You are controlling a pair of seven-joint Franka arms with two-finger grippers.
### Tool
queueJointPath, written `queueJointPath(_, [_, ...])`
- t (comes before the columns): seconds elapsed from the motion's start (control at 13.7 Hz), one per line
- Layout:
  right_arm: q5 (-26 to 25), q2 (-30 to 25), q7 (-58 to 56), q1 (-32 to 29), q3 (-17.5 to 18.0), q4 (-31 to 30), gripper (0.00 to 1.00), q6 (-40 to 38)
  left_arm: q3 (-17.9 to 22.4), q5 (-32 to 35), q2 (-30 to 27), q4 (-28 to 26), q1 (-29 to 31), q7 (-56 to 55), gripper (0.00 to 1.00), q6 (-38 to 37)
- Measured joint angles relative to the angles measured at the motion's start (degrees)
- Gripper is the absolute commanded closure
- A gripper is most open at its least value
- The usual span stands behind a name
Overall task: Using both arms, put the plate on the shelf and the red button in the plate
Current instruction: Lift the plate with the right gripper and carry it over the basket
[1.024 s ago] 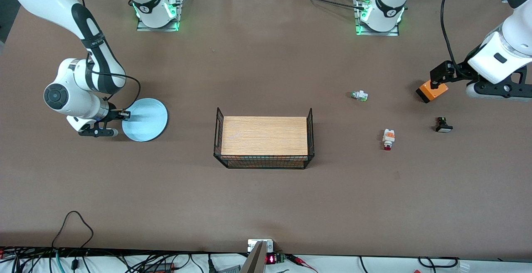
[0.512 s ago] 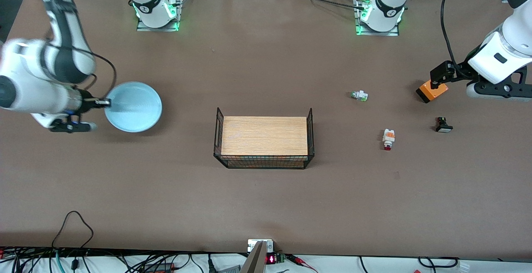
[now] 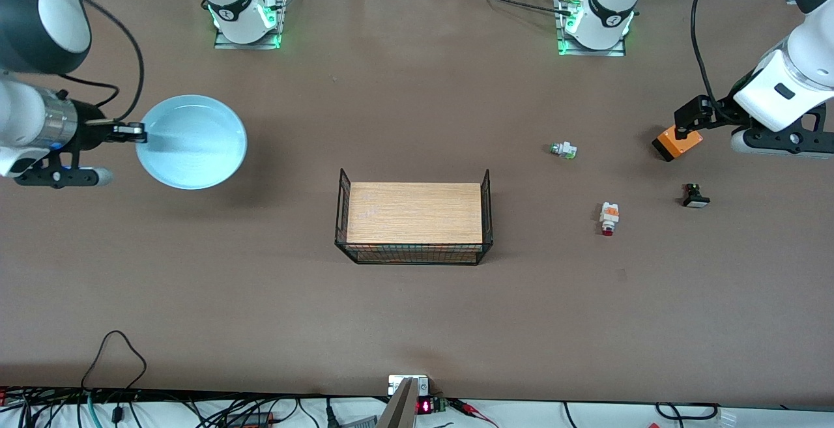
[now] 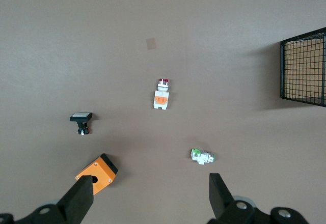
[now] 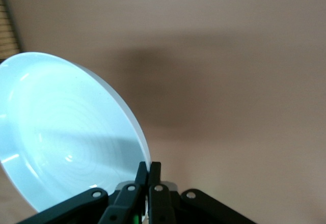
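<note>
My right gripper (image 3: 133, 132) is shut on the rim of the pale blue plate (image 3: 193, 142) and holds it in the air over the table at the right arm's end. The right wrist view shows the plate (image 5: 61, 132) pinched at its edge by my right gripper (image 5: 148, 169). The red button (image 3: 608, 217), white with an orange band and a red tip, lies on the table toward the left arm's end; it also shows in the left wrist view (image 4: 161, 95). My left gripper (image 4: 147, 198) is open and empty, up over the table by the orange box (image 3: 677, 142).
A wire basket (image 3: 414, 255) with a wooden board in it stands at mid-table. A white green-tipped part (image 3: 563, 150) and a black white-capped part (image 3: 694, 197) lie near the red button. The orange box (image 4: 96, 173) sits below my left gripper.
My right gripper has lifted the plate off the table and carried it up and toward the right arm's end. The left arm has not moved.
</note>
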Motion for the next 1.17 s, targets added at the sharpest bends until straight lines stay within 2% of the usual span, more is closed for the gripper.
queueJointPath(0.44, [12.04,0.62,25.28,8.81,0.87,2.79,1.00,-0.49,0.01,0.00,0.00,0.00,0.00,0.00,0.00,0.00])
queueJointPath(0.88, [12.74,4.54,56.04,24.11,1.16,2.95,1.00,15.35,0.06,0.00,0.00,0.00,0.03,0.00,0.00,0.00])
queueJointPath(1.17, [12.74,9.99,66.06,26.64,1.15,2.69,1.00,25.21,0.06,0.00,0.01,0.01,0.03,0.00,0.00,0.00])
